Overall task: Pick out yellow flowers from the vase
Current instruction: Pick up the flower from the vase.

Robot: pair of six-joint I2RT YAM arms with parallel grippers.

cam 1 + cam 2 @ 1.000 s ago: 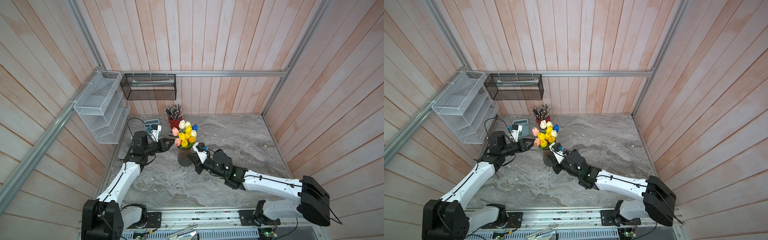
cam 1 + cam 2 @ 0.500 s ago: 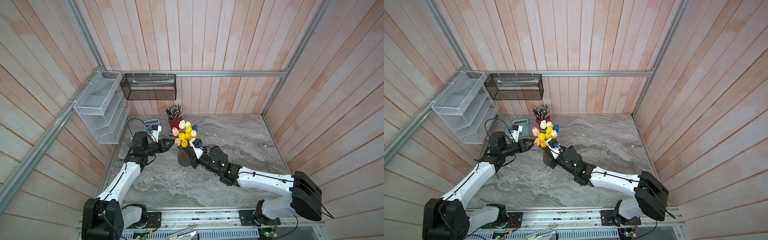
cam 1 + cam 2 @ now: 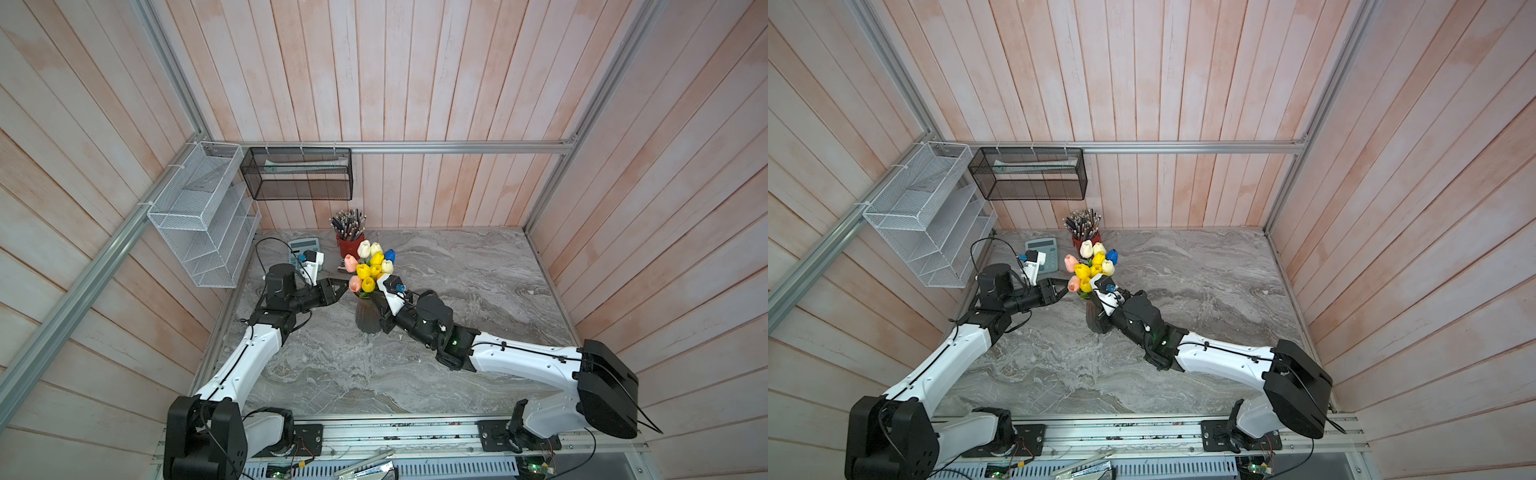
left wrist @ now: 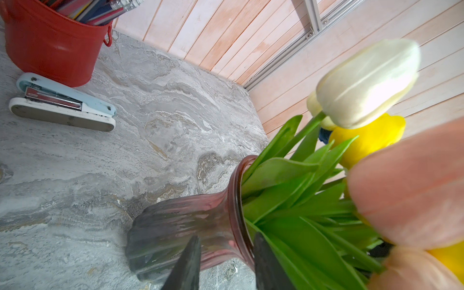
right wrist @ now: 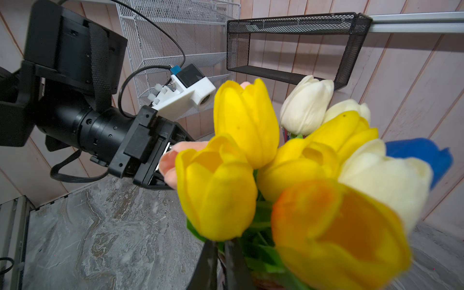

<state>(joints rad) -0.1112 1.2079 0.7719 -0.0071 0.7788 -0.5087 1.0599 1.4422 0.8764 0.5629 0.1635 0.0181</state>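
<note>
The ribbed dark vase (image 3: 368, 318) (image 4: 180, 226) stands mid-table with mixed tulips in it. Several yellow flowers (image 3: 368, 284) (image 3: 1086, 284) cluster at the front of the bunch. My left gripper (image 4: 228, 236) (image 3: 343, 286) comes in from the left and is part open astride the vase's flared rim, with one finger outside on the neck and the other over the rim among the leaves. My right gripper (image 5: 223, 242) is shut on the stem just under the nearest yellow flower (image 5: 218, 198). An orange-tinged one (image 5: 339, 233) is beside it. In both top views the right fingertips are hidden under the flowers.
White, pink and blue tulips share the vase. A red cup of pencils (image 3: 348, 243) and a stapler (image 4: 62, 105) sit just behind it, with a calculator (image 3: 303, 247) at the back left. A white wire rack (image 3: 199, 216) and a black mesh basket (image 3: 297, 172) hang on the walls.
The right arm swung in and pushed its gripper a little further into the bunch, and is still moving slowly. The left arm has not moved.
</note>
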